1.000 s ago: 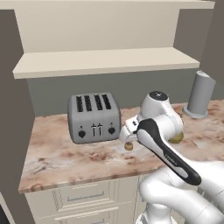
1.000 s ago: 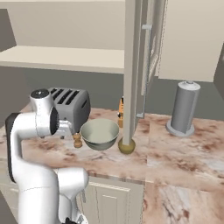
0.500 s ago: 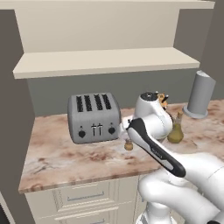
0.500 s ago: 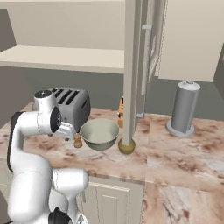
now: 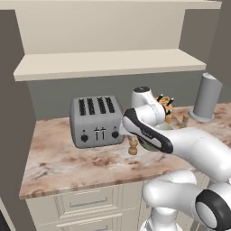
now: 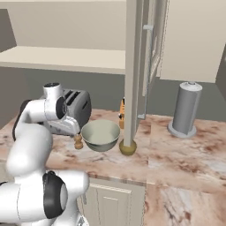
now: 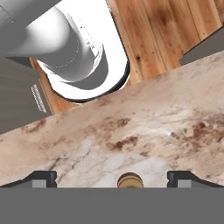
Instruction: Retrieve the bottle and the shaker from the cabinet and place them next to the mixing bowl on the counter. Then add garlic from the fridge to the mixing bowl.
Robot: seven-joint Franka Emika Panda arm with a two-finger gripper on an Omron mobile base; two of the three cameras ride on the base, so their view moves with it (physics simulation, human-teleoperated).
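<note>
Shaker [image 5: 132, 146] upright on counter [image 5: 67, 167], just beside toaster's [image 5: 96, 120] front right corner in left base view; arm overhead, hand itself hidden.

From right base view: shaker [image 6: 78, 141] stands just left of bowl [image 6: 101, 134], apart from it; bottle [image 6: 127, 147] at bowl's right, by the open cabinet door [image 6: 137, 66]. Both likely placed already.

In hand view: knob of shaker [image 7: 130, 180] sits between spread tips of gripper [image 7: 112, 179], untouched, so released. Best lifted straight up, clear of knob, before swinging toward fridge; any sideways drift risks toppling shaker into bowl.
</note>
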